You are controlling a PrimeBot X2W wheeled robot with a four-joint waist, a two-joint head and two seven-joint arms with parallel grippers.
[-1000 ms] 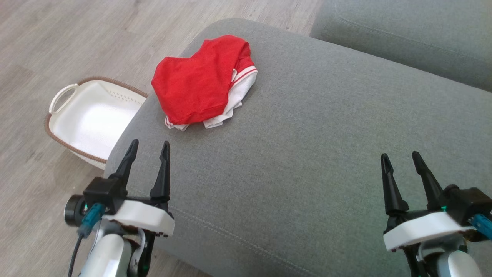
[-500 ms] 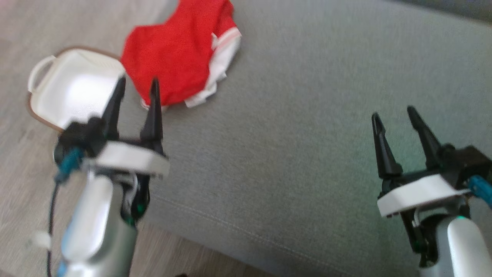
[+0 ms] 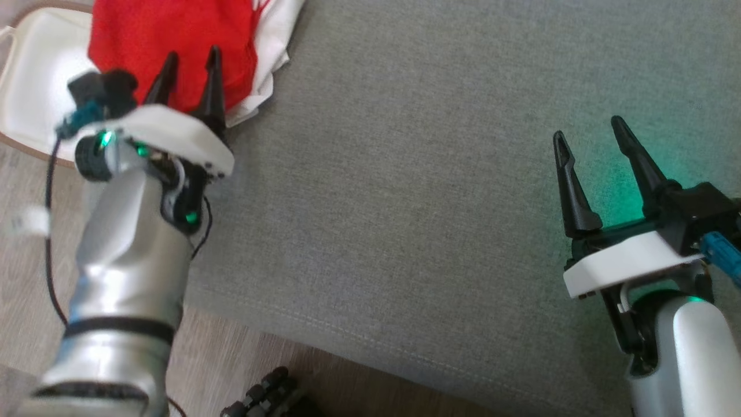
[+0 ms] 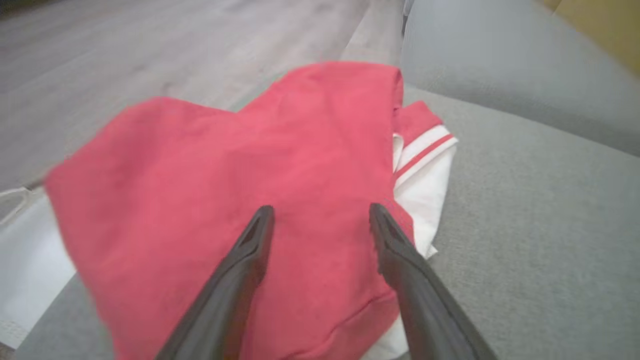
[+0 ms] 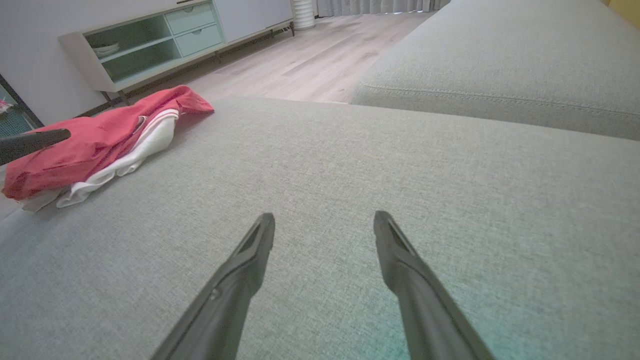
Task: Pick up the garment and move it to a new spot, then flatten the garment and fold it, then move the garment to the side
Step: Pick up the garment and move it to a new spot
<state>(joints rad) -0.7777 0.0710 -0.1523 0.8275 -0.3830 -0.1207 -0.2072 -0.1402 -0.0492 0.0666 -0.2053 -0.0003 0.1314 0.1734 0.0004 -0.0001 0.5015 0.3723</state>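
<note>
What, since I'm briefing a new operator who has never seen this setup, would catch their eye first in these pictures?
The crumpled red and white garment stands out at the far left corner of the grey sofa cushion, with the left gripper open and aimed at it. The right gripper, also open, hangs above bare cushion on the right, and a white basket sits on the floor by the cushion's left edge.
</note>
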